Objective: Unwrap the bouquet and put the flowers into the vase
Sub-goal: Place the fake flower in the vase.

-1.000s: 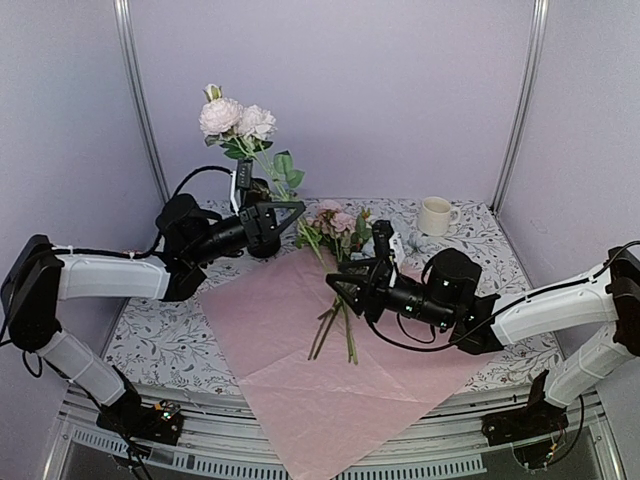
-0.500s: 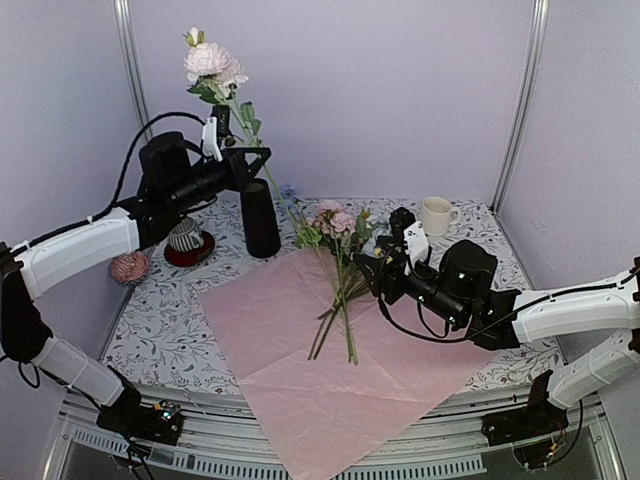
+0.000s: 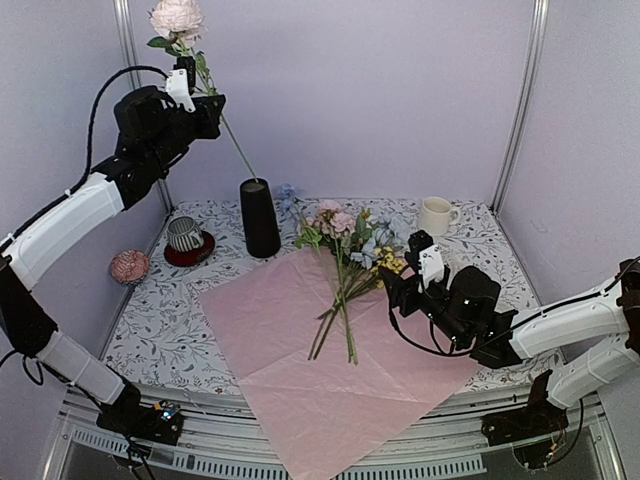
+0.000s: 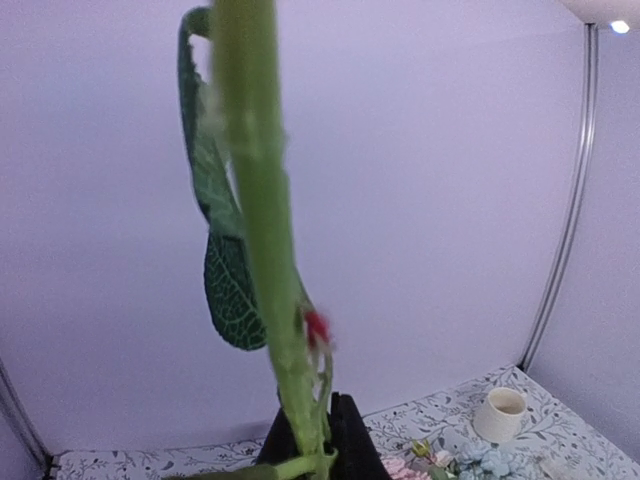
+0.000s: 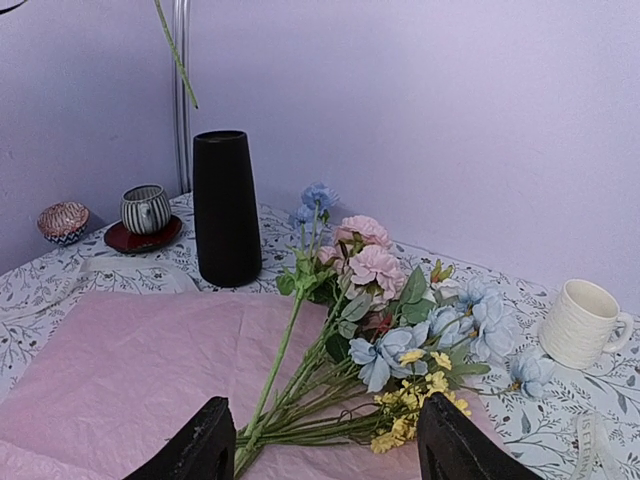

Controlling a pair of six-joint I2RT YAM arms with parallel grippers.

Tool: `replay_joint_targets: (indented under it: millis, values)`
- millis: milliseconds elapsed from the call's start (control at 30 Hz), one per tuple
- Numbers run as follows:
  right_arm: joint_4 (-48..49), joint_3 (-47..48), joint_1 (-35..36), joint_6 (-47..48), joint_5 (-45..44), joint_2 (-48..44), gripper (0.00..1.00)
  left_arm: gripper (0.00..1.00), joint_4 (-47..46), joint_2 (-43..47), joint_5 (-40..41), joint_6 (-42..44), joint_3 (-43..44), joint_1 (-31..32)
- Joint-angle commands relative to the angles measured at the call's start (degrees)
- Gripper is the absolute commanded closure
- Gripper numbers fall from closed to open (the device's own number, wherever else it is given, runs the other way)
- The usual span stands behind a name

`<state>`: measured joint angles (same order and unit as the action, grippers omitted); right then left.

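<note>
Against lilac walls (image 3: pixel 380 100), rose stem (image 3: pixel 232 140) slants up-left above vase (image 3: pixel 260 218).

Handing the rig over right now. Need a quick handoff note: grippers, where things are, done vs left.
Left gripper: shut on the stem of the pink rose, held high; the stem's lower end hangs just above the mouth of the vase, not in yet.
Right gripper: open, empty, low over the wrapping paper.
Done: bouquet unwrapped, paper spread flat.
Left: lower this rose into the vase, then move the remaining flowers lying on the paper.
</note>
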<state>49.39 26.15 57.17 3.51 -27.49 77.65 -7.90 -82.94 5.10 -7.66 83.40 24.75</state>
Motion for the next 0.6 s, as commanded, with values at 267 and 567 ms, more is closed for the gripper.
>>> replay_joint_targets:
  millis: [267, 567]
  values:
    - [4.1, 0.5, -0.5, -0.5, -1.1, 3.3, 0.36, 0.93, 0.8, -9.0, 0.7, 3.7, 6.2, -3.9]
    - [4.3, 0.6, -0.5, -0.2, -1.4, 3.4, 0.36, 0.93, -0.6, -15.7, -1.1, 3.6, 4.6, -5.4]
